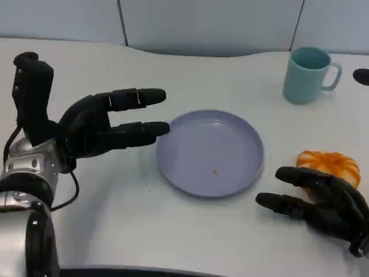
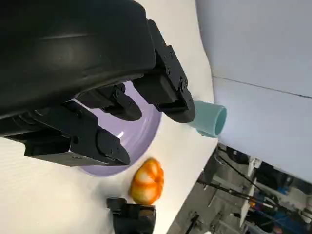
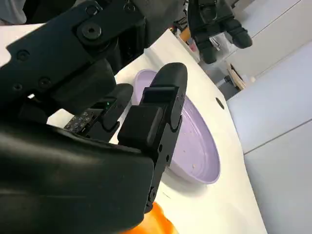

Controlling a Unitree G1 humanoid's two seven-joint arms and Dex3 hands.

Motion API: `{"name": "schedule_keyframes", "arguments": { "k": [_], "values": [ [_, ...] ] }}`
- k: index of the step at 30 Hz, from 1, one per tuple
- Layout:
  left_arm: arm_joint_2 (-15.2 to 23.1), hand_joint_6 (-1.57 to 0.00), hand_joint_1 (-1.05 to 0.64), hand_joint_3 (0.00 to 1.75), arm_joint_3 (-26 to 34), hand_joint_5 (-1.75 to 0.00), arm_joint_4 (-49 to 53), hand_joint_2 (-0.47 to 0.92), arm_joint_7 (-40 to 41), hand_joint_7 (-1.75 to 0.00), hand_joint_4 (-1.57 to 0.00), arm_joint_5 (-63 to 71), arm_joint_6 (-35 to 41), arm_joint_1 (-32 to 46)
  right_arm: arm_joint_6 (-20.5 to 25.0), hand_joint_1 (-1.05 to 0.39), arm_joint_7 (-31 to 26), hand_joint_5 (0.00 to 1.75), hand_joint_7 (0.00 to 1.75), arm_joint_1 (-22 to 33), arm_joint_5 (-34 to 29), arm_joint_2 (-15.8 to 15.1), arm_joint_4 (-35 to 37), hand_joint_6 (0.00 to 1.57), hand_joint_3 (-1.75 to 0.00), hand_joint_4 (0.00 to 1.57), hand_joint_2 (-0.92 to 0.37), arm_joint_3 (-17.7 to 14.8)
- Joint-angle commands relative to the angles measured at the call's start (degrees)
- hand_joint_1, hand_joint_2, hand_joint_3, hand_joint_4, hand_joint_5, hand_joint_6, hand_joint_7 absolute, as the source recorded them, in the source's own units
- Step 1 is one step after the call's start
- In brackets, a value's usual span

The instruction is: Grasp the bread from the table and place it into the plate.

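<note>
Nearest, at the right edge of the table [image 1: 115,231], the right hand [image 1: 323,202] rests low with its fingers spread and reaching left, holding nothing. Just behind it, touching or nearly touching the back of the hand, lies the bread [image 1: 330,164], an orange, ribbed round loaf still on the table, right of the plate [image 1: 173,167] and apart from it. The lavender plate sits in the middle, with only a few crumbs in it. At its left rim hovers the left hand [image 1: 109,130], fingers stretched out and parted toward the plate, thumb raised, gripping nothing. Farthest, at the right rear, stands a teal mug [image 1: 308,75], upright, handle to the right.
</note>
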Motion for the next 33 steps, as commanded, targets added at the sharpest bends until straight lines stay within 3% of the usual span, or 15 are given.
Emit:
{"name": "schedule_keyframes", "arguments": {
  "k": [1,9,23,33],
  "values": [
    [0.9,-0.84,0.06,0.00,0.3,-0.01,-0.2,0.77,0.4,-0.01,-0.78,0.2,-0.7,1.3,2.6,-0.71,-2.0,0.00,0.00,5.1,-2.2,-0.8,2.4,1.27,0.00,1.07,-0.67,0.8],
    [1.2,-0.79,0.14,0.01,2.4,0.00,-0.2,0.82,-2.4,0.00,-0.74,-1.7,0.0,1.7,2.6,-0.71,-1.9,0.00,0.00,5.2,-2.2,-0.9,2.4,1.27,0.00,1.07,-0.67,0.8],
    [0.4,-0.76,0.43,0.01,8.0,0.00,-0.7,0.89,-5.3,0.00,-0.71,-6.8,0.2,1.6,2.6,-0.71,-1.9,0.00,0.00,5.3,-2.2,-0.8,2.3,1.27,0.00,1.07,-0.67,0.9],
    [0.0,-0.76,0.49,0.01,9.2,0.00,-0.7,0.91,-5.5,0.00,-0.70,-7.7,0.8,1.7,2.6,-0.71,-1.8,0.00,0.00,5.3,-2.1,-0.9,2.3,1.27,0.00,1.07,-0.67,0.8]
  ]
}}
